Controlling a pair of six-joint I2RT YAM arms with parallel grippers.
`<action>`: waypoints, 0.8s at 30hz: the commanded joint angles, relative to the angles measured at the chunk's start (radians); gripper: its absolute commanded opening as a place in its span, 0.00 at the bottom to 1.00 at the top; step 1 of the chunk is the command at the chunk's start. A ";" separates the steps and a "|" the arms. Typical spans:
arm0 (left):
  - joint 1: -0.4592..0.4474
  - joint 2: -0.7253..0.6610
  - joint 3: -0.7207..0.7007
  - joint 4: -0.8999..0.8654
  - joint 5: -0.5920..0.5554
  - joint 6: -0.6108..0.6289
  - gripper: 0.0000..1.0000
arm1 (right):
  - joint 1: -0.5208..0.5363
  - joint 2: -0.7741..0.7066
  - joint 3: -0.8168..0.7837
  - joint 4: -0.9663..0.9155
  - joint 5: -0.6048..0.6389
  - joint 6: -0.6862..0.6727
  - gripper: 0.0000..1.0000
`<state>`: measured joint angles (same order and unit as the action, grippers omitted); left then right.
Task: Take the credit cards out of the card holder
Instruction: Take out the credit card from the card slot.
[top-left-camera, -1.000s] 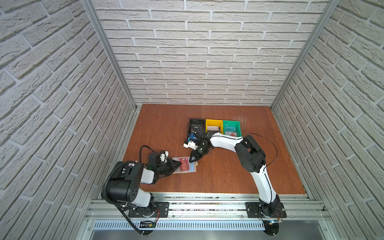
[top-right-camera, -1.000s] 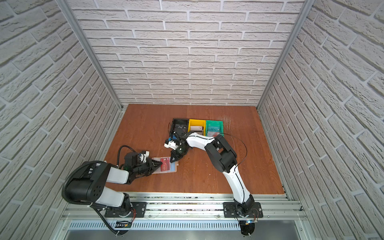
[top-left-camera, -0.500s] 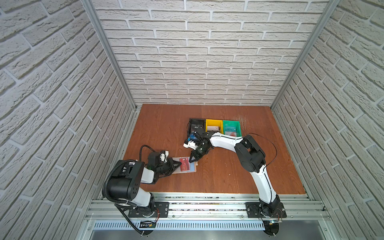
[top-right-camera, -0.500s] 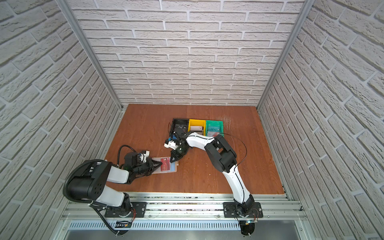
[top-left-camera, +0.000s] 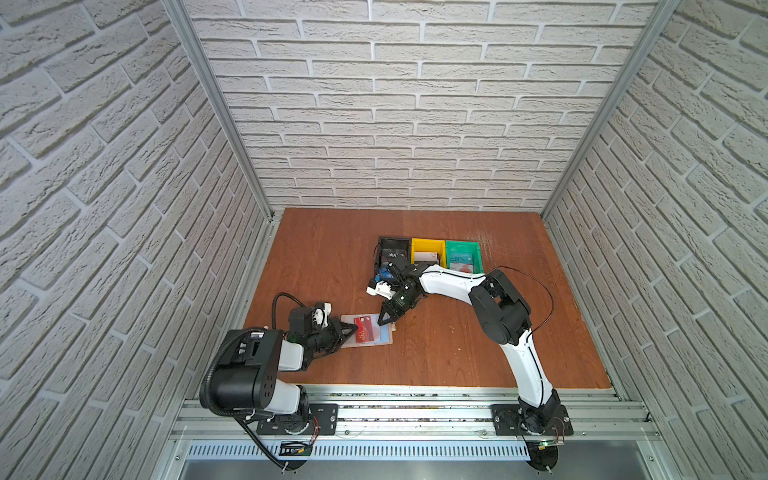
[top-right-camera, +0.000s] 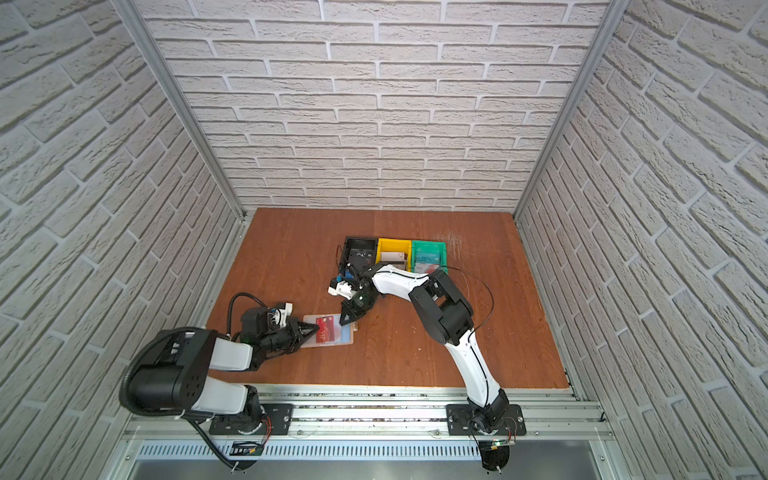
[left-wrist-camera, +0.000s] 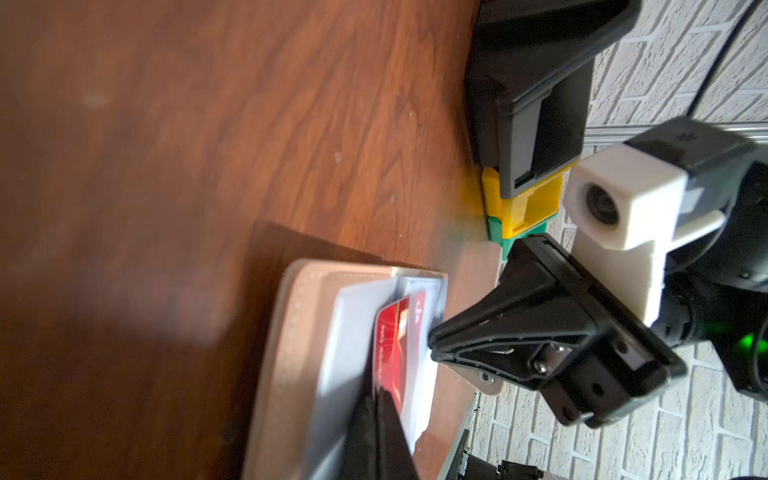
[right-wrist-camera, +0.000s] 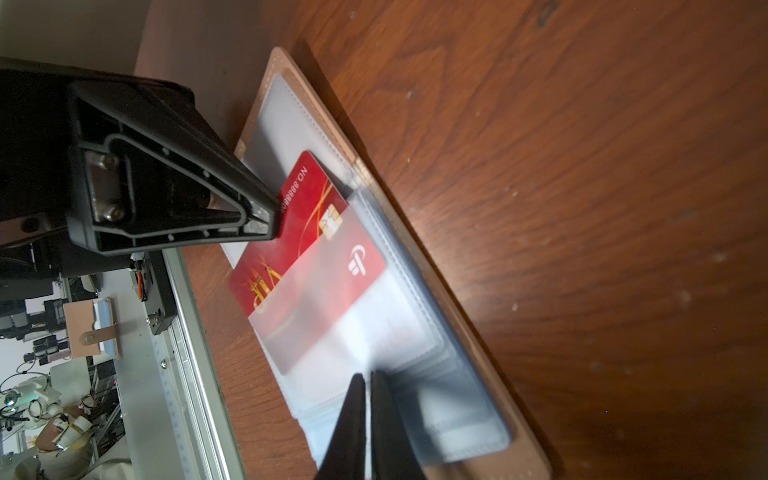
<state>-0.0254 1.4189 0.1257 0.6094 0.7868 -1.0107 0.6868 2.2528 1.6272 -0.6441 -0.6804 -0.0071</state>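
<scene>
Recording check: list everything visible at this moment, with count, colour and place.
table: 1, brown wood.
card holder: 1, tan with clear sleeves, open on table near left arm.
red card: 1, red, half out of a sleeve.
bins: 3, black, yellow, green, row at table back.
cards in bins: at least 3, dark, pale, teal.
left gripper: 1, black, shut on red card.
right gripper: 1, black, pinching a card holder sleeve.
</scene>
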 joint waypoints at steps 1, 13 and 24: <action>0.017 -0.087 -0.010 -0.256 -0.096 0.073 0.01 | 0.017 0.067 -0.023 -0.052 0.065 -0.003 0.09; 0.072 -0.521 0.000 -0.581 -0.156 0.040 0.02 | 0.017 -0.027 -0.010 -0.059 0.048 0.006 0.15; 0.069 -0.663 0.057 -0.513 -0.115 -0.075 0.02 | -0.010 -0.129 0.134 -0.187 -0.146 -0.016 0.29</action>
<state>0.0410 0.7807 0.1543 0.0315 0.6556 -1.0447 0.6888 2.1975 1.7191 -0.7856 -0.7261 -0.0105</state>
